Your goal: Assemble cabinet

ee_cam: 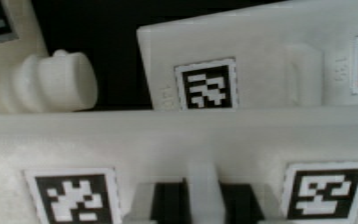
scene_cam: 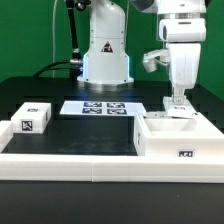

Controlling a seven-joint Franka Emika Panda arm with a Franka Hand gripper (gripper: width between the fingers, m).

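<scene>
In the exterior view the cabinet, an open white box with a tag on its near face, sits on the black desk at the exterior view's right, against the long low rail that runs along the front. The gripper stands straight down over the box's far wall, its fingers narrowed to a thin gap; it looks pinched on a separate tagged white panel there, though this view is too small to be sure. A smaller tagged panel piece lies at the exterior view's left, well apart from the box, and the marker board lies flat between them, nearer the robot's base. In the wrist view the two dark fingertips sit close together with a sliver of white panel between them, so the jaws seem closed on the held panel's raised ridge. Tagged white faces fill the rest, and a white knobbed part shows beyond. The box looks like stiff, light, smooth plastic: rigid enough to take a firm pinch, but slick, so a thin wall could slip or the box could swing if lifted by one edge. The middle of a wall's top edge seems the best hold, and pushing low along the desk is safer than lifting.
</scene>
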